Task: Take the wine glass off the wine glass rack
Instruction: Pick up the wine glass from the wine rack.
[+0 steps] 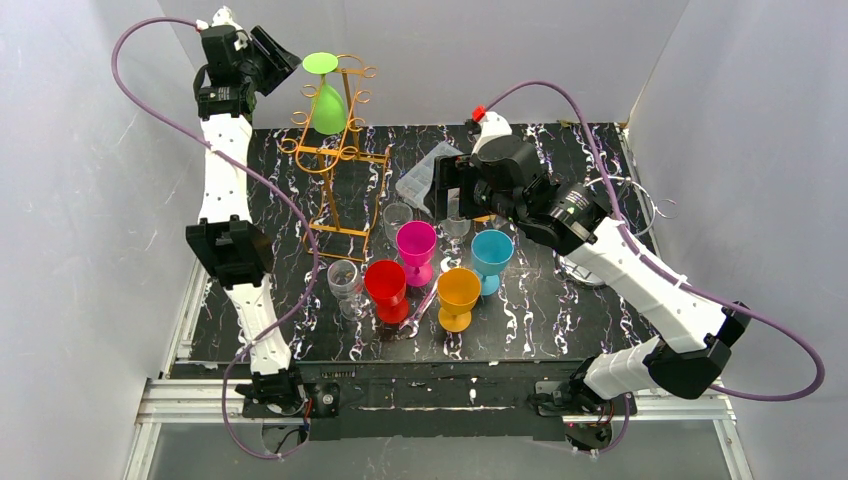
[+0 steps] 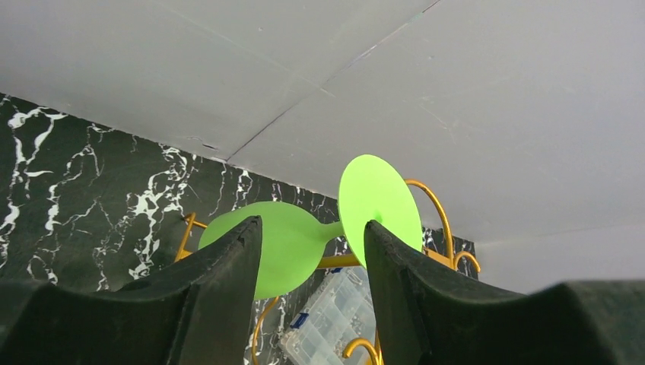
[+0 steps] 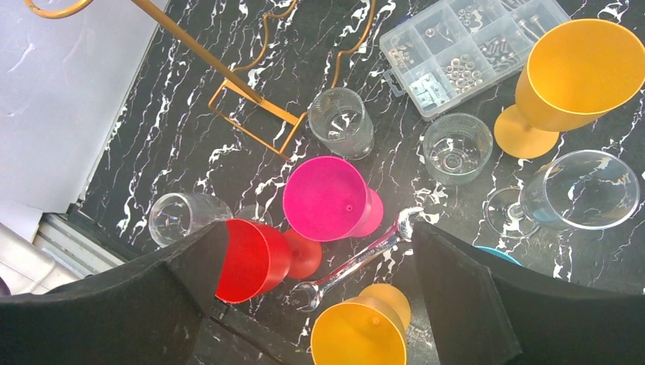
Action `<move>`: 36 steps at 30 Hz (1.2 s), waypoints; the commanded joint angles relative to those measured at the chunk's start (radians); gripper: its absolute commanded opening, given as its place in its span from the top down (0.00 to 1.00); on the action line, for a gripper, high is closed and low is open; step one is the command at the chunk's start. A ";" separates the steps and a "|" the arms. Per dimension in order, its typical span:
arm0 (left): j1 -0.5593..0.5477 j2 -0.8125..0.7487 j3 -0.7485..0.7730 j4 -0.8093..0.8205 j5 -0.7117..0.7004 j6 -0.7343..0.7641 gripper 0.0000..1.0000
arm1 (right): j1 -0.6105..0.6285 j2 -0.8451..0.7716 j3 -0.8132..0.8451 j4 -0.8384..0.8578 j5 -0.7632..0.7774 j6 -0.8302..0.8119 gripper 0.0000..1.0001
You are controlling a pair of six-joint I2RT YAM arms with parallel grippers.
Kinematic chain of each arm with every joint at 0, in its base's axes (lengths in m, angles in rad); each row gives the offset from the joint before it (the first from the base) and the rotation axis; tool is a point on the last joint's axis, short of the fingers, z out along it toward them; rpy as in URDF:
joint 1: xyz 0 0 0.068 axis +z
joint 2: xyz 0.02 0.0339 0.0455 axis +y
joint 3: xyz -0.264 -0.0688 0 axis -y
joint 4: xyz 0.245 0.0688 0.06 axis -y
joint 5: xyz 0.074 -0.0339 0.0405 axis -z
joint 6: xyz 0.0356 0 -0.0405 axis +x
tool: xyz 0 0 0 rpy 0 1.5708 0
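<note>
A green wine glass [image 1: 328, 105] hangs upside down on the gold wire rack [image 1: 340, 165] at the back left of the table, its round foot [image 1: 320, 62] on top. My left gripper [image 1: 283, 62] is open, high up just left of the foot. In the left wrist view the glass's bowl [image 2: 293, 243], stem and foot [image 2: 378, 198] lie just beyond the fingertips [image 2: 242, 251], the stem in line with the gap and not touched. My right gripper [image 1: 447, 192] is open and empty, above the glasses mid-table [image 3: 319, 236].
Standing on the black marbled table are magenta [image 1: 416, 245], red [image 1: 386, 285], orange [image 1: 459, 293] and blue [image 1: 491, 255] glasses, clear glasses [image 1: 343, 278], a clear parts box [image 1: 425, 175] and a wrench [image 3: 357, 262]. White walls close in on three sides.
</note>
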 commanded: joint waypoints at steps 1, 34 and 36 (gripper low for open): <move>0.007 0.006 0.022 0.093 0.073 -0.052 0.51 | -0.006 -0.003 0.006 0.052 0.028 0.005 0.00; 0.009 0.081 0.026 0.205 0.195 -0.248 0.85 | -0.006 0.006 -0.003 0.075 0.034 0.026 0.00; 0.008 0.076 0.022 0.207 0.195 -0.248 0.87 | -0.006 0.001 -0.010 0.078 0.035 0.028 0.00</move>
